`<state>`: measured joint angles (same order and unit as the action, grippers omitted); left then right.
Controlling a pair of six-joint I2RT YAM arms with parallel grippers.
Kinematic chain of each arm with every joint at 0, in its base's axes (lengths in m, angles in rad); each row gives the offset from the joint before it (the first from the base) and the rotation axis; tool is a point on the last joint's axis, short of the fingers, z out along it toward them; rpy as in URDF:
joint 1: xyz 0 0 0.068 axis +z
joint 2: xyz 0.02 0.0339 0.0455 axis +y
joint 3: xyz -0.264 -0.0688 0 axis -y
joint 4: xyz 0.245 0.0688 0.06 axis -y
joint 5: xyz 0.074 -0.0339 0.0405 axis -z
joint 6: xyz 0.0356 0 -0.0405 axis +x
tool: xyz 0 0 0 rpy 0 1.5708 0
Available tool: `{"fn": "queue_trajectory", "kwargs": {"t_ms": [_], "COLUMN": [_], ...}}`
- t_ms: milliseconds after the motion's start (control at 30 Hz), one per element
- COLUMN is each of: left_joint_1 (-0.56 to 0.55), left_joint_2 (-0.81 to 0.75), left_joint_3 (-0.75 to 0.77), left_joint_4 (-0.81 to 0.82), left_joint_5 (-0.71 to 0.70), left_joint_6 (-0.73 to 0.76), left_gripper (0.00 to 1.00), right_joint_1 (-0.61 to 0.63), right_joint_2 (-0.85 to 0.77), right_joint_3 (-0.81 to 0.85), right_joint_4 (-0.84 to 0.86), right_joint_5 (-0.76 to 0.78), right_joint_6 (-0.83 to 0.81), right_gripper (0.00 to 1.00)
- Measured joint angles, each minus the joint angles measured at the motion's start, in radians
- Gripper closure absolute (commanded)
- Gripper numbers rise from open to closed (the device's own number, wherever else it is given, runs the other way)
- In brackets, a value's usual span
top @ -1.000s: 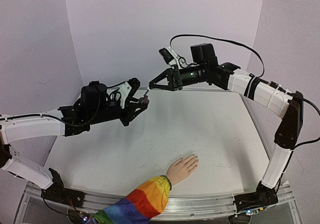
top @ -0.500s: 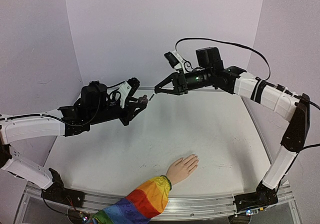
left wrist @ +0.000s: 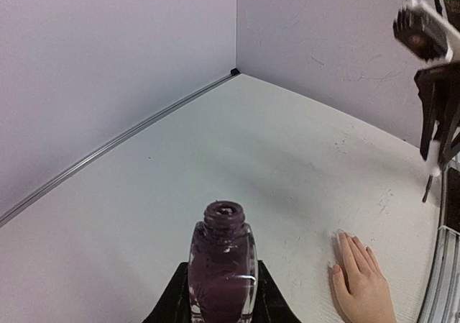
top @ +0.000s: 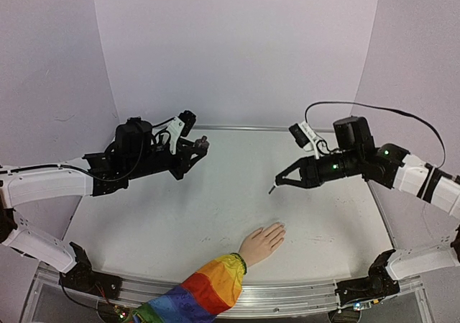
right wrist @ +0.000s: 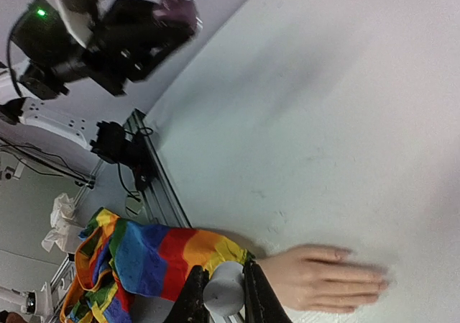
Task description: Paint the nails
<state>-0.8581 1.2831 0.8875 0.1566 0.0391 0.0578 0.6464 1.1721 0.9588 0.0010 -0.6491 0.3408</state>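
Note:
The pale mannequin hand [top: 263, 240] lies flat near the table's front, its rainbow sleeve [top: 208, 287] hanging over the edge. Its nails [left wrist: 338, 235] are tiny and skin-toned; I see no polish on them. My left gripper [top: 194, 150] is shut on the open dark-purple polish bottle [left wrist: 223, 265] and holds it upright above the table's back left. My right gripper [top: 285, 180] is shut on the white brush cap [right wrist: 224, 290]. The thin brush [top: 272, 190] points down, above and beyond the fingertips. The hand also shows in the right wrist view [right wrist: 323, 276].
The white table [top: 215, 208] is walled by lilac panels at the back and sides. A metal rail [top: 287, 290] runs along the front edge. The right arm's cable [top: 374, 111] loops above its wrist.
My right gripper has pulled the brush away from the bottle, swinging right and down toward the front. It now hangs just beyond the mannequin hand. My left gripper and the bottle have barely moved.

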Motion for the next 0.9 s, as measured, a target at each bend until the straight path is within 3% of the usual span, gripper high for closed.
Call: {"fn": "queue_trajectory", "kwargs": {"t_ms": [300,900], "left_joint_1": [0.037,0.044], "left_joint_2": [-0.002,-0.093], "left_joint_3": [0.037,0.047], "left_joint_4": [0.000,-0.001], "left_joint_5": [0.133,0.230], "left_joint_6": [-0.029,-0.037], "left_gripper": [1.00,1.00], "right_joint_1": [0.002,0.090], "right_joint_2": [-0.159,-0.066], "right_joint_3": [-0.301,-0.364], "right_joint_4": [-0.113,-0.047], "right_joint_5": [0.188,0.458], "right_joint_6": [0.064,0.163], "right_gripper": [1.00,1.00]}}
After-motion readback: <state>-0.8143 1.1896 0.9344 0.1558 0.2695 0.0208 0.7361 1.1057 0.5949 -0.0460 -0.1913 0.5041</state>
